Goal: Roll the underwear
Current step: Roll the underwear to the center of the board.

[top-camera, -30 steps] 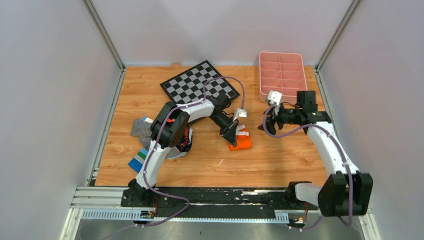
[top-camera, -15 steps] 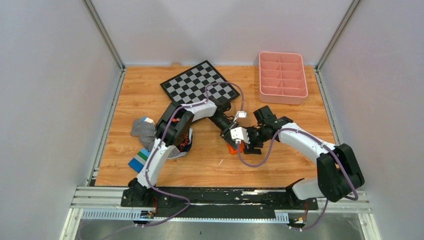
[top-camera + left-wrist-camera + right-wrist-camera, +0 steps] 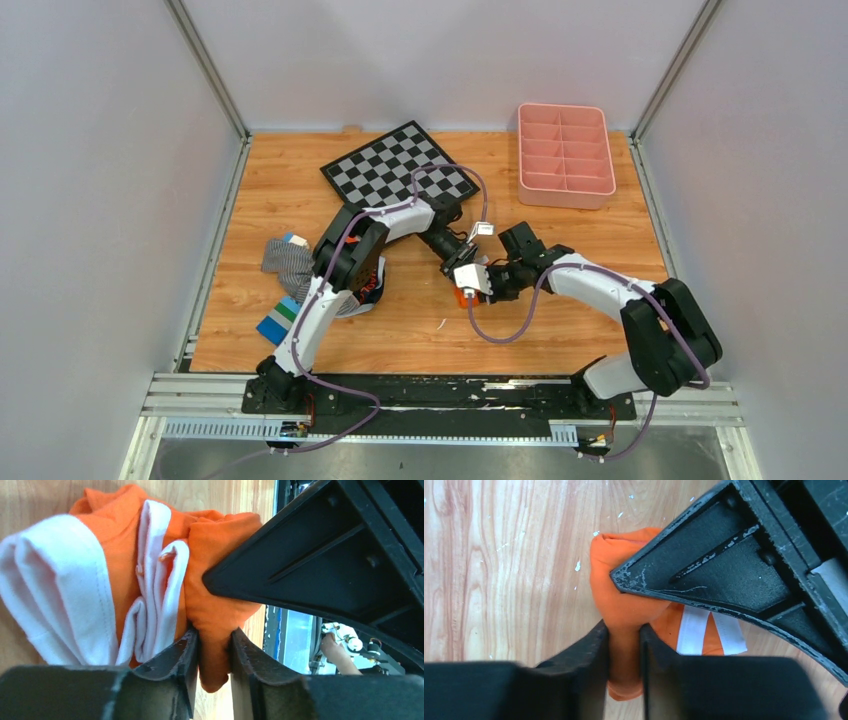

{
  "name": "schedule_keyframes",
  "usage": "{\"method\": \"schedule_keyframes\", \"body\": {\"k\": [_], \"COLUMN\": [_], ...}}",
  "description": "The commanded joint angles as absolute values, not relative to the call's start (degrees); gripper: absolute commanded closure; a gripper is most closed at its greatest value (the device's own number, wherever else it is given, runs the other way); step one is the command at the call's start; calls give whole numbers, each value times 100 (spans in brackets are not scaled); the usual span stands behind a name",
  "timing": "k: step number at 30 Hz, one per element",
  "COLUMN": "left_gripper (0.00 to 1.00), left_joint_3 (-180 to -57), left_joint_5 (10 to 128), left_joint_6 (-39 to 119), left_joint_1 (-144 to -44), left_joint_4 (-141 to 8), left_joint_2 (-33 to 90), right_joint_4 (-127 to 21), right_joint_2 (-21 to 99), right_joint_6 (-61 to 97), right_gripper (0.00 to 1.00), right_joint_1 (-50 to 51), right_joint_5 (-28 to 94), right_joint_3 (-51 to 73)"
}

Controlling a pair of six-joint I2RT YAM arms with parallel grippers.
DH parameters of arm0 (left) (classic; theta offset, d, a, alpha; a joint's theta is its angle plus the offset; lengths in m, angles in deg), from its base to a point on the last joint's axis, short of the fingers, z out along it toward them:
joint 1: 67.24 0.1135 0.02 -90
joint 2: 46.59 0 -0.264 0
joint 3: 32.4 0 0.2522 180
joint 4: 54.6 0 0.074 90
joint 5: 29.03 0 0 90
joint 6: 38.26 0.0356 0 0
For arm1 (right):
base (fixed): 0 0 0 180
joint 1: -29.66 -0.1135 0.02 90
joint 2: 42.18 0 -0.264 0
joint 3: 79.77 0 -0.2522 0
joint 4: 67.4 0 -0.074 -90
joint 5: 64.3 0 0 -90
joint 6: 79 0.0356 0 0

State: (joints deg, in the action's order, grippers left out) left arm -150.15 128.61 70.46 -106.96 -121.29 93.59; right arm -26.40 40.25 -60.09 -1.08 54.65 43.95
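Nearward and to the left of the chequered board [image 3: 400,166], a heap of other garments [image 3: 290,262] is seen on the desk [image 3: 560,320], partly covered by the left arm.

Nearward of the board's right corner, the left pincer [image 3: 462,272] is lowered to the desk. In its wrist view the left pincer [image 3: 214,640] is closed on a fold of the underwear [image 3: 115,545], with orange cloth squeezed between the two jaws and the white trim [image 3: 60,590] bunched to one side.

The underwear [image 3: 464,296] lies on the desk at that same spot. From above it is almost hidden beneath the two wrists, so the tightness of the roll probably cannot be judged.

Just to the right, the right pincer [image 3: 482,284] is pressed in against the same bundle. In its wrist view the right pincer [image 3: 624,630] is clamped on another orange fold of the underwear [image 3: 619,595], close beside the left finger.

Well right of the board, at the far edge, a pink tray [image 3: 521,160] is left untouched.

Two risks are judged from here. Since only thin folds are pinched, the cloth could be pulled out of one grip and the bundle could spring open. Since the fingers are crowded together, they could be knocked against each other if either arm is turned.
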Motion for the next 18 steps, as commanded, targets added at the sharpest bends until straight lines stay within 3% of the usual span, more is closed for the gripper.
{"method": "schedule_keyframes", "body": {"k": [1,2,6,9,15,18], "left_gripper": [59,54,47,44,43,43], "left_joint_3": [-14949,-14937,-14523,-13373,-12708,-11766], "left_joint_5": [11716,11569,11429,11618,10605,10068], "left_joint_6": [7239,7276,7418,6228,6732,6945], "left_joint_1": [-10778,-10769,-10446,-9733,-9080,-9107], "left_joint_4": [-12308,-12296,-11928,-9978,-9644,-8701], "left_joint_2": [9444,9267,8105,6914,5355,4002], "right_joint_4": [-2528,-2313,-1025,-33,634,1027], "right_joint_2": [4134,4216,4940,5753,7179,7750], "right_joint_6": [-5767,-5756,-5781,-5884,-5540,-5217], "right_gripper": [95,99,100,100,100,100], "right_joint_1": [-151,-145,-50,124,560,915], "right_joint_5": [5679,5788,6252,6692,7045,7223], "right_joint_3": [4181,4056,3391,2842,1989,1423]}}
